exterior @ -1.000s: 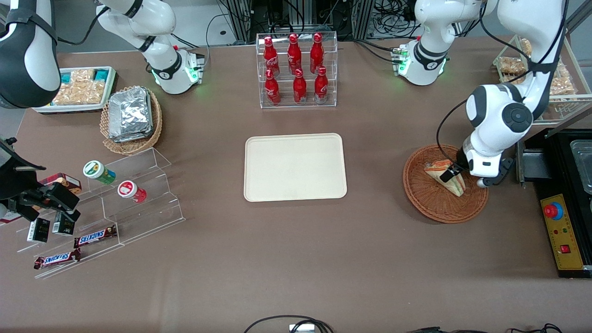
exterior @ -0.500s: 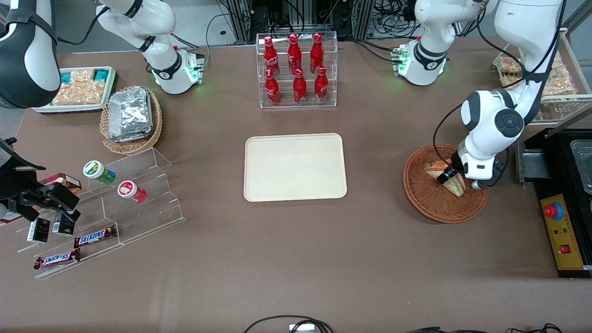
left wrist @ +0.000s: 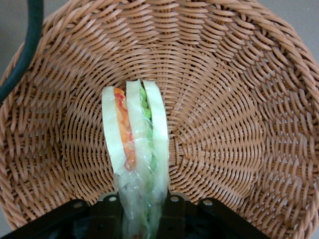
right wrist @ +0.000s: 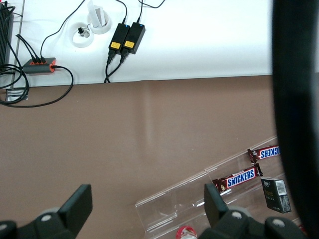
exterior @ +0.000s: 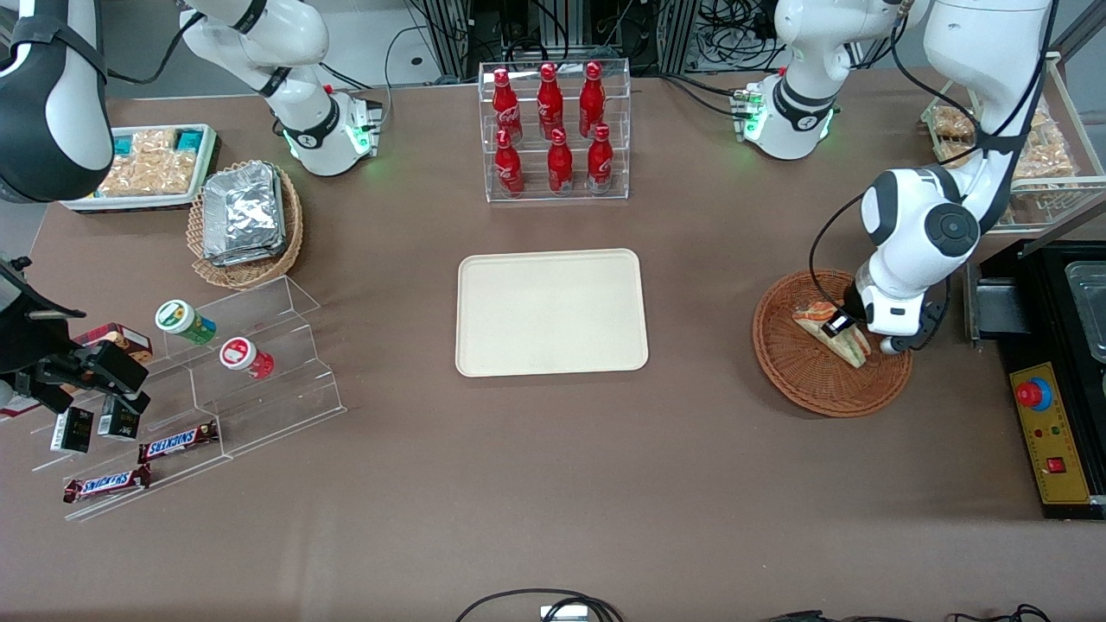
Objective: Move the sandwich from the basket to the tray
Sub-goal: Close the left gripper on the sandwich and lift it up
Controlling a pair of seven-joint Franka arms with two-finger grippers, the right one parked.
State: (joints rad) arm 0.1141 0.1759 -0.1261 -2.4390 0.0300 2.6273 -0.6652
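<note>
Rough woven wicker basket (left wrist: 239, 124); sandwich (left wrist: 137, 149) in glossy clear film.

A robotics laboratory dressed as a snack counter is shown. White robot arms (exterior: 302, 104) are bolted to a brown-covered table (exterior: 553, 475), with cable bundles and metal racks (exterior: 553, 26) seen just above the acrylic stand of red bottles (exterior: 553, 130). An emergency-stop box (exterior: 1050, 432) is mounted at the working arm's end.

Sandwich (left wrist: 135, 149): pale bread, green, orange, red filling layers. Basket (exterior: 799, 380) around black pincer (exterior: 840, 326): reddish-brown woven wicker. Tray (exterior: 551, 313), toward parked arm from pincer: plain cream-beige. Table (exterior: 553, 484): dull brown. Bottles (exterior: 553, 125): red.
</note>
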